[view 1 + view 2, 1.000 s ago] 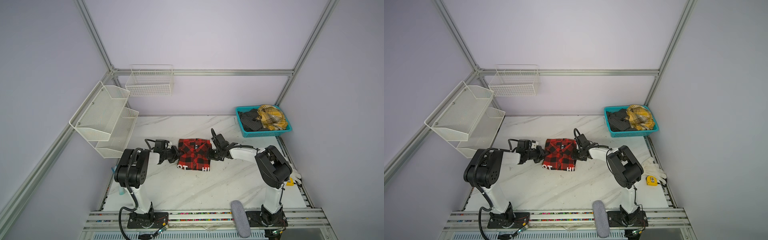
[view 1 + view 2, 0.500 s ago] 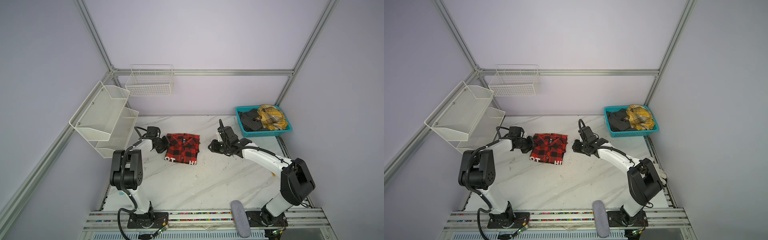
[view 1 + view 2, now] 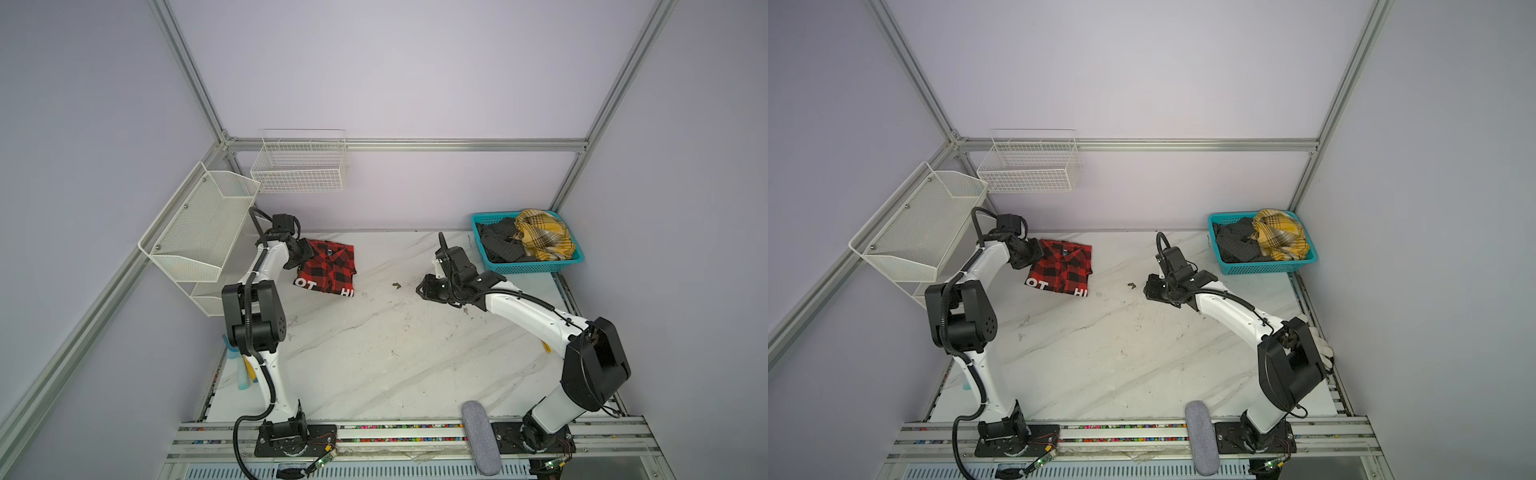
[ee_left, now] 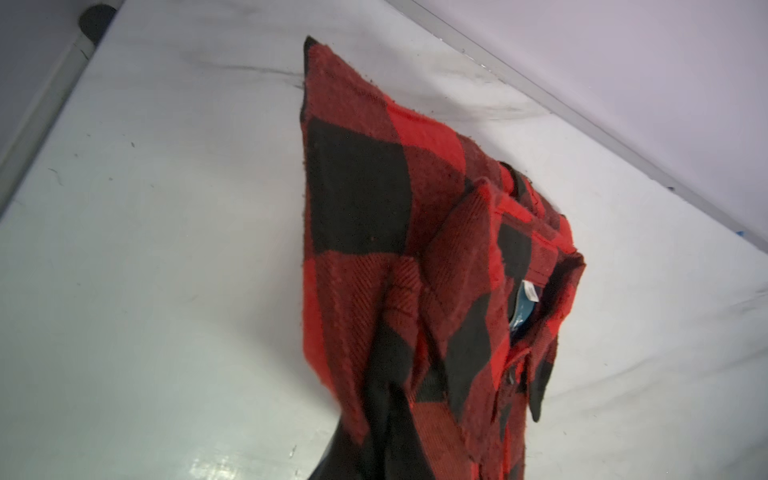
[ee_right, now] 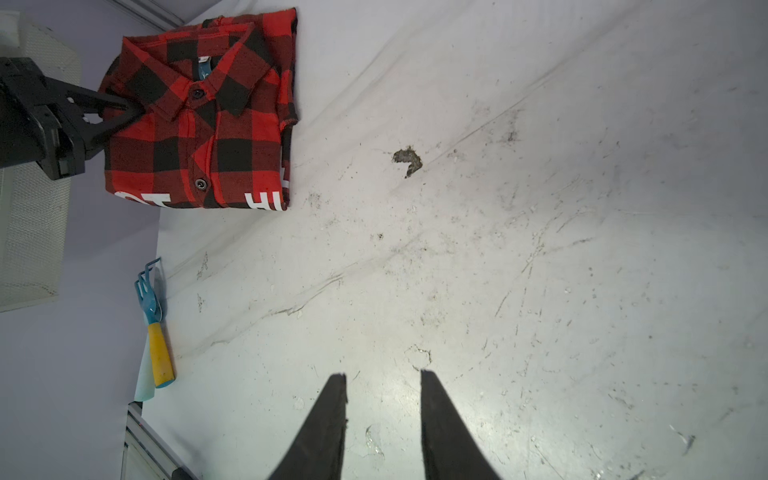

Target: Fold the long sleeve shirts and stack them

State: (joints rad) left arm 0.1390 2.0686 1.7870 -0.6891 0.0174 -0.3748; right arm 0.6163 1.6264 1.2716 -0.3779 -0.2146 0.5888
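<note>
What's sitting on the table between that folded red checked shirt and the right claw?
Only a small dark scrap on the otherwise bare table, roughly midway between shirt and right gripper; it shows in both top views.

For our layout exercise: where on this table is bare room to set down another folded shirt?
Free: the wide marble tabletop in front of the red-and-black check shirt and right gripper. Crowded: back left, where the left gripper pinches the shirt; back right, by the teal basket.
</note>
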